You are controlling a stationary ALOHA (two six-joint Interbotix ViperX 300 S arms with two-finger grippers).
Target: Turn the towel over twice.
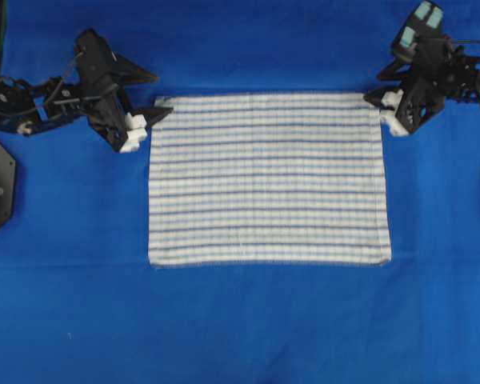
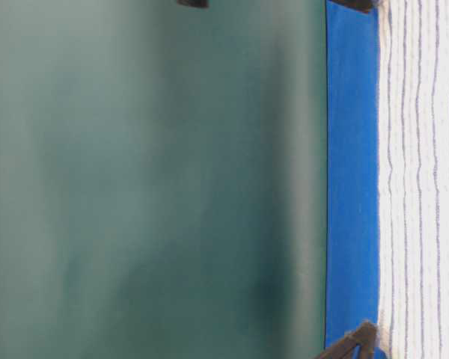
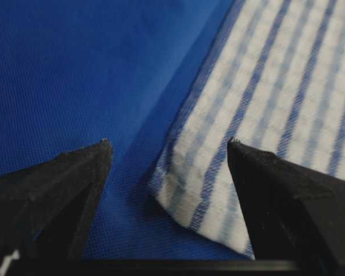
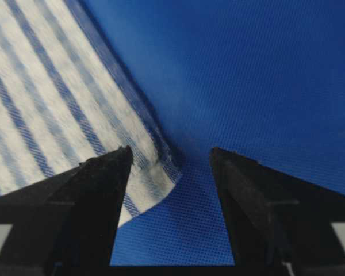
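Towel (image 1: 268, 180) flat, long axis left-right across overhead view, stripes parallel, left pincer (image 1: 150, 126) and right pincer (image 1: 383, 108) wide open, empty

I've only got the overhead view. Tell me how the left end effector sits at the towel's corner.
Observer: In its wrist view the left end effector is open, with the towel corner between its two fingers, nothing pinched.
Operator: Now report the right one.
Observer: The right end effector is open too; one finger overlaps the corner's edge, the other is over bare blue table cover.
Operator: Check whether either corner is flat.
Observer: Both look slightly curled up off the cover in the wrist views.
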